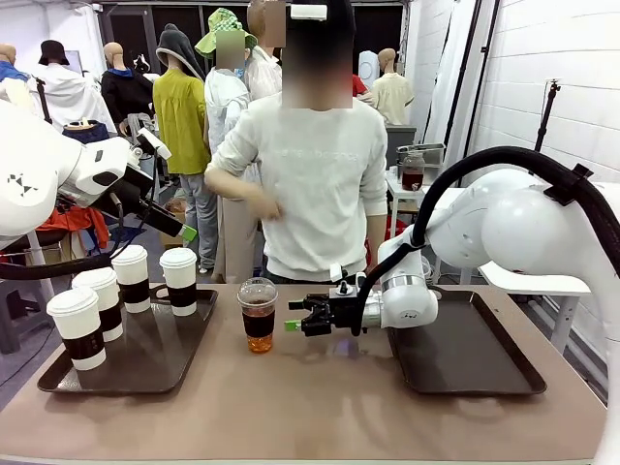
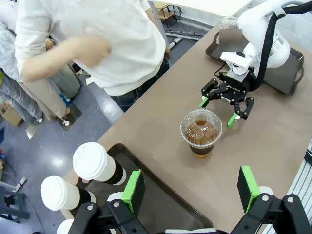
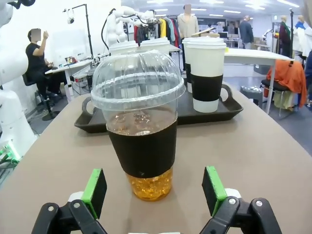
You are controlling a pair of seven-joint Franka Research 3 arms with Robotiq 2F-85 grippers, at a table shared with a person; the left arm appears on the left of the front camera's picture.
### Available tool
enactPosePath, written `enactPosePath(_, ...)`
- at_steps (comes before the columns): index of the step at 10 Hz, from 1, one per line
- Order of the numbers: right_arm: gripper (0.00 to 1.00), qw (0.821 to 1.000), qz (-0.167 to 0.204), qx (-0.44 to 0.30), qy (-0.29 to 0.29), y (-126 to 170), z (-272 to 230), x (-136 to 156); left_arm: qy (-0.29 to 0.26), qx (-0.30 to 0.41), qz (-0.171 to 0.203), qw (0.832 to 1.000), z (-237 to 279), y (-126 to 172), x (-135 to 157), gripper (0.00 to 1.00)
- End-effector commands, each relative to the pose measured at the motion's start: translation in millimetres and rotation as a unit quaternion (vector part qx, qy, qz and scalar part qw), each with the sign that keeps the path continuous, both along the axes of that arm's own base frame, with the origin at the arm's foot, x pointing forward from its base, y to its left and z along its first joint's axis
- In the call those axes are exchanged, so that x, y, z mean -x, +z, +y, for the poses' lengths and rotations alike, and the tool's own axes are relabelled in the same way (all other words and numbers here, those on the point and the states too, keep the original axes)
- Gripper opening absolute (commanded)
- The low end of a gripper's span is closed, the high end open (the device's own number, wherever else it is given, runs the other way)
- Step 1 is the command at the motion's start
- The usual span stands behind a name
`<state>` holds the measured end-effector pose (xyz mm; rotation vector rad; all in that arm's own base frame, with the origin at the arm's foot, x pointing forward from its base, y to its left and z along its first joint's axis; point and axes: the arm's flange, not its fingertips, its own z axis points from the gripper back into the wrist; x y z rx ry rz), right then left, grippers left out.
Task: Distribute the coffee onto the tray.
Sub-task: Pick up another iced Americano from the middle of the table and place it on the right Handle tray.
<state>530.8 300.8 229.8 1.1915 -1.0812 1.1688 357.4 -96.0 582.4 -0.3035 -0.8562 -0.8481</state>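
My left arm (image 1: 39, 170) is raised at 9 o'clock, wrist angled down toward 4 o'clock, left fingers (image 2: 132, 192) spread wide. My right arm (image 1: 513, 228) reaches in low from 3 o'clock, right fingers (image 3: 95, 190) parted, pointing toward 9 o'clock.

Layout as I read it from the console. The iced cup (image 3: 141, 126) stands on the table (image 1: 320, 407) just ahead of my right gripper (image 3: 153, 187), in line with the gap between its spread jaws but short of it. Farther along that line, past the cup, the left tray (image 3: 209, 118) carries four paper cups (image 1: 131, 278). The right tray (image 1: 465, 354) lies behind these jaws, under the arm. My left gripper (image 2: 190, 187), jaws apart, hangs over the left tray's edge, with the iced cup ahead of its jaws and the right gripper beyond.
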Motion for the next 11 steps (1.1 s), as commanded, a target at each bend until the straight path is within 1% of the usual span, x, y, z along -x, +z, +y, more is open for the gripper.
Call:
enactPosePath(1,1.0,1.0,0.012,-0.008,-0.008,-3.0,14.7,-1.7,-0.005,0.006,0.002,1.0,0.9,-0.1,-1.1,1.0)
enactPosePath(4,1.0,1.0,0.01,-0.011,0.003,-6.1,25.4,4.1,-0.005,0.006,0.002,1.0,0.9,-0.1,-1.1,1.0)
enactPosePath(6,1.0,1.0,0.015,-0.012,0.013,-6.6,31.4,8.0,-0.005,0.006,0.002,1.0,0.9,-0.1,-1.1,1.0)
enactPosePath(11,1.0,1.0,0.01,-0.027,0.011,-8.1,41.6,6.4,-0.005,0.006,0.002,1.0,0.9,-0.1,-1.1,1.0)
